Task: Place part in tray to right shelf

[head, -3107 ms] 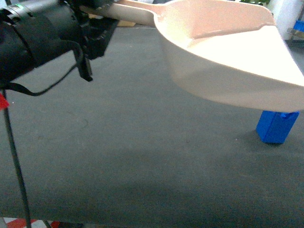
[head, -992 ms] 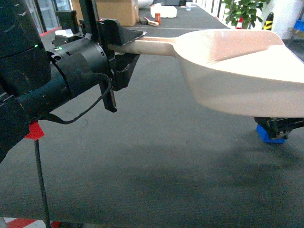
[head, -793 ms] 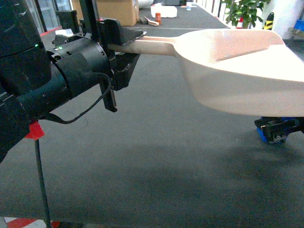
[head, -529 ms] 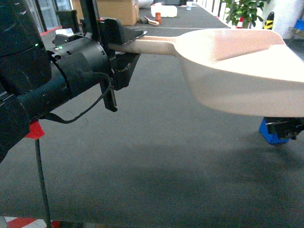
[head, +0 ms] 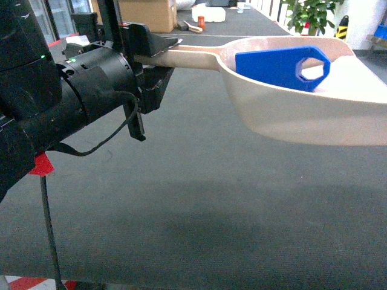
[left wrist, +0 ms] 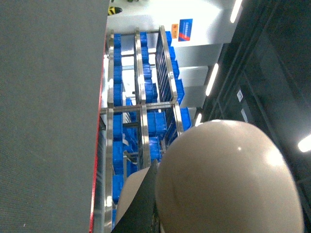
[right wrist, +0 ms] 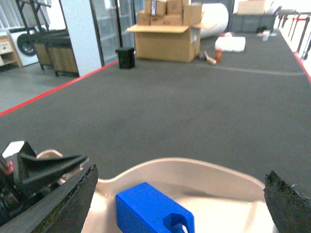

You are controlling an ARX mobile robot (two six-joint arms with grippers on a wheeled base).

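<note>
Our left gripper (head: 158, 57), clamped on the tray (head: 302, 115) handle, holds it level so the part (head: 281, 66) stays put; our right gripper (right wrist: 177, 194) hangs apart above it.

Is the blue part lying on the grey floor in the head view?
No, the blue part lies inside the pan of the tray, which the left tool holds by its handle above the floor.

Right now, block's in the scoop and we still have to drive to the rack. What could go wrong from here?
1. The small blue plastic block lies loose in the pale beige plastic scoop, leaning on the wall near the handle; a forward tilt or jolt could slide it out.
2. The left end effector holds only the far end of the long handle, so the pan may sag or twist.
</note>
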